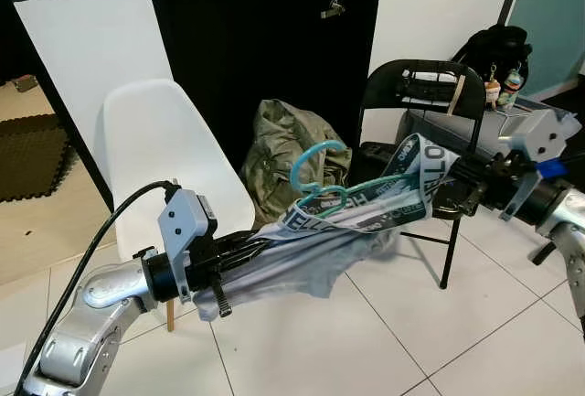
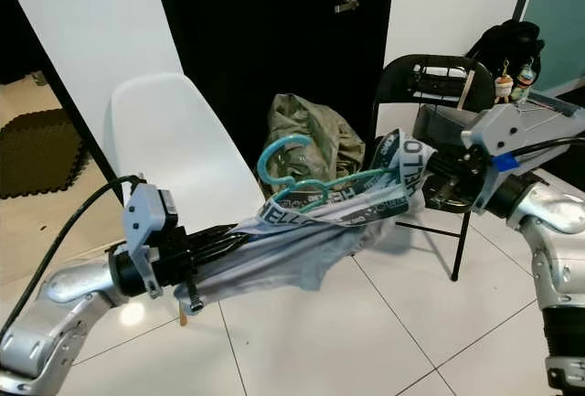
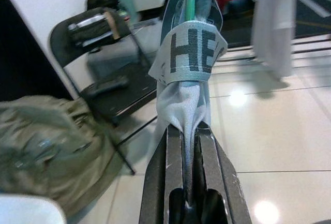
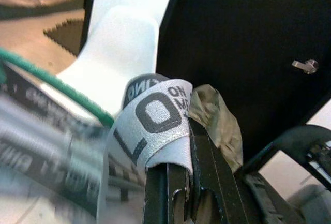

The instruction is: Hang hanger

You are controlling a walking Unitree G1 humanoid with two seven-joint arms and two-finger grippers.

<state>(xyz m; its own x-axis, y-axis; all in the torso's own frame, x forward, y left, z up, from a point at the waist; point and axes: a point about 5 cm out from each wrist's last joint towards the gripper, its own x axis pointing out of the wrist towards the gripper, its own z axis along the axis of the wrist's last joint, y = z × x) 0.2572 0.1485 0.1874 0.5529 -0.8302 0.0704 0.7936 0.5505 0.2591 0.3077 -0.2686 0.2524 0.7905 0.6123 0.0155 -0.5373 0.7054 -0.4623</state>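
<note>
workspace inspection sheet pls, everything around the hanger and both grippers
surface: glossy white tile floor; no table seen
job's things: teal hanger inside a grey garment with a lettered band, stretched in the air between both arms
clutter: olive bag on the floor against the dark wall
grippers: left gripper shut on the garment's one end; right gripper shut on the lettered band at the other end
cables: black cable looping to the left wrist
surroundings: white chair, black folding chair, black door with a metal handle, foam mat; no rail seen
</note>
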